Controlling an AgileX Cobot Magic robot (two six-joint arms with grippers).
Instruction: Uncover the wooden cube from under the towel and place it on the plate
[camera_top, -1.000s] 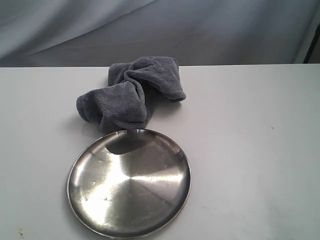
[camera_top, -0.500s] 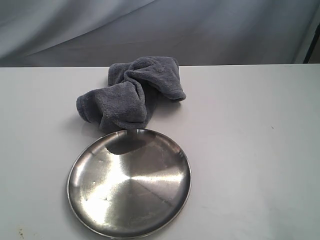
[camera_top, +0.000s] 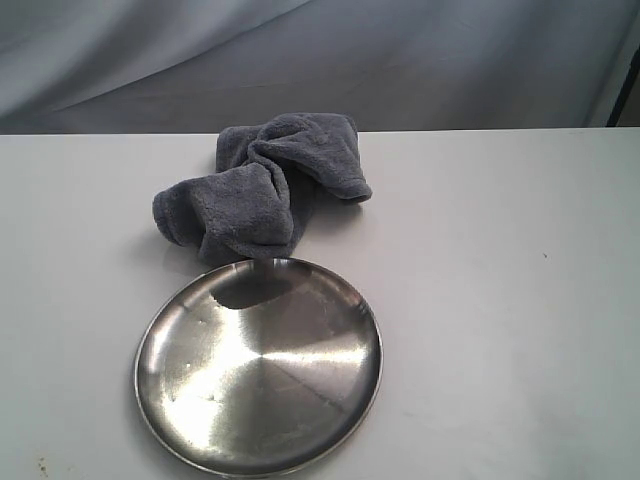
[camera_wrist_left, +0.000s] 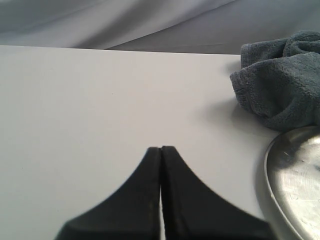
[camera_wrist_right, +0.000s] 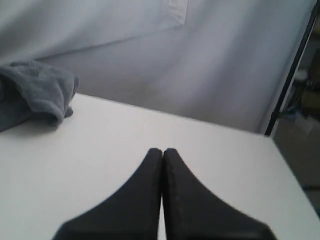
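The towel (camera_top: 262, 190) looks plush, limp and light, likely to sag rather than lift whole, so a pinch on a raised fold or the stitched hem seems the surest hold; it is dark grey-blue, bunched in two lumps on the white worktop (camera_top: 500, 300), right at the far rim of the shiny steel plate (camera_top: 258, 365); the wooden cube is hidden, presumably underneath; left tool (camera_wrist_left: 161, 150) and right tool (camera_wrist_right: 162, 150) are both pressed together, empty.
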